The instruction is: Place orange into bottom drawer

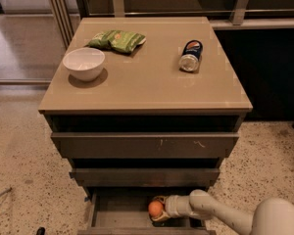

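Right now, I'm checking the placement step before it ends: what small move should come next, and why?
Probably open the end effector and release. It grips the orange inside the pulled-out bottom drawer, low over the drawer floor, so the fruit looks to be where it belongs. I cannot tell whether the fruit touches the floor, so easing down slightly first may be safer.

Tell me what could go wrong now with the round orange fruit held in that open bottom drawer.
The two-finger gripper grips the round bright orange fruit inside the shallow grey-brown bottom drawer. Once released, it may roll across the flat tray. On the way out, the arm could knock the middle drawer front just above.
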Action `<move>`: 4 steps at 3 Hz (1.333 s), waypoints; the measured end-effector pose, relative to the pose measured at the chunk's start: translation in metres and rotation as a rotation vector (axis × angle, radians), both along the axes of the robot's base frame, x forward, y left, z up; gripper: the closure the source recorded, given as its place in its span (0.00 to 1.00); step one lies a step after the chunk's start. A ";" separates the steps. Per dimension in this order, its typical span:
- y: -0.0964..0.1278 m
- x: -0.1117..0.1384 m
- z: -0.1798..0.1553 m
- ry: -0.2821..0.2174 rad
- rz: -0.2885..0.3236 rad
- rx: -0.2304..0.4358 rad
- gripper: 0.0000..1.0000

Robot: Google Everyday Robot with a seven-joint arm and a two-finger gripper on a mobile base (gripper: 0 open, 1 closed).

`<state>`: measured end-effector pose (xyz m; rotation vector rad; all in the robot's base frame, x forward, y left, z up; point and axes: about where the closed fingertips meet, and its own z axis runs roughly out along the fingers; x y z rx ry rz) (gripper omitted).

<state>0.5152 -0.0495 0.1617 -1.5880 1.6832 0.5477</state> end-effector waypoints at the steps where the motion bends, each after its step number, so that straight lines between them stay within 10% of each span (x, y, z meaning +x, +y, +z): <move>1: 0.004 0.008 -0.012 0.040 0.005 0.054 1.00; 4: 0.005 0.005 -0.033 0.091 -0.017 0.069 1.00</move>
